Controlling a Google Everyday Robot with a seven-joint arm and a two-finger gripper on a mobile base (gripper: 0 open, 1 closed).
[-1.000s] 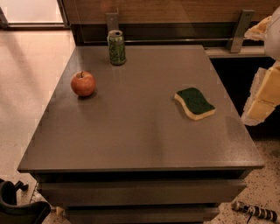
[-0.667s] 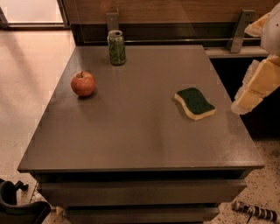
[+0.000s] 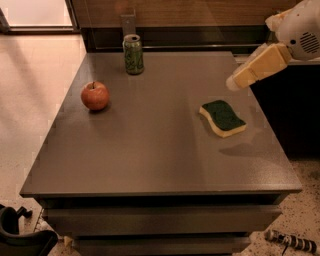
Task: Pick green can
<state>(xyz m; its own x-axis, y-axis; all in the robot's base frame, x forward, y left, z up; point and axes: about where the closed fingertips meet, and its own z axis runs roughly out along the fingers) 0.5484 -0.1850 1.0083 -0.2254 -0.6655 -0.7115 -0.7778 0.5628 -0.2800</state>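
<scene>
**Fig. 1. Pincer advanced over the right edge of the bench; green can standing at the far side**

Compared with the view 0.7 s earlier, the pale yellow pincer (image 3: 233,82) has moved inward and toward the far side. Its tip then lay off the right edge of the flat grey bench (image 3: 150,155), level with the sponge. It now hangs above the bench's right margin, beyond the sponge, and points down and to the left of the picture. The white, rounded arm housing (image 3: 302,30) behind it sits higher in the upper right corner. The three objects on the bench have kept their places.

The slim dark green drink can with a silver top rim (image 3: 133,56) carries a pale scribbled pattern. None of it can be read as lettering or a brand.

The can stands upright near the far edge of the bench, left of centre, in front of the brown wooden wall panel (image 3: 200,12). It is well apart from the pincer, which is across the bench on the right. Open bench surface lies between them.

The round red apple (image 3: 95,96) rests nearer the camera than the can, toward the left edge. The wavy yellow sponge with a dark green top (image 3: 222,117) lies flat just below the pincer in the picture.

Whether the pincer is open or closed cannot be told from this angle. It holds nothing.
</scene>
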